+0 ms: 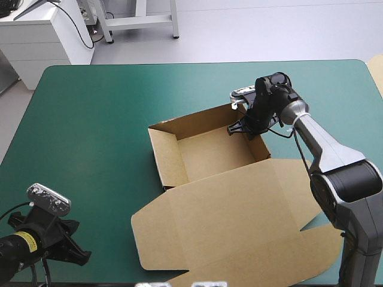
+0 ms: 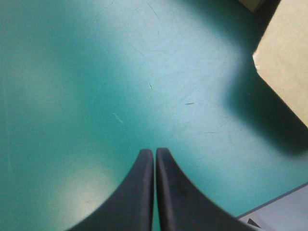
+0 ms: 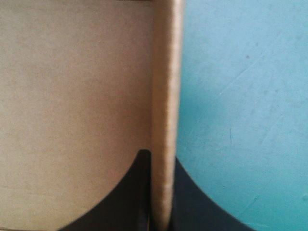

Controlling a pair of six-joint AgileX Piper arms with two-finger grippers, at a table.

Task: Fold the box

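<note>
Two black fingers of the right gripper (image 1: 243, 128) pinch one wall of the brown cardboard box (image 1: 212, 154). The left gripper (image 2: 155, 152) stands pressed together.

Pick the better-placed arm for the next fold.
Probably right: right jaws are shut on a wall of the box at its far-right corner; left jaws, shut, sit over teal-green cover at its near-left corner.

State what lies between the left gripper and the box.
Only bare teal-green cover lies between the left gripper and the box, as the high and left wrist views show.
</note>
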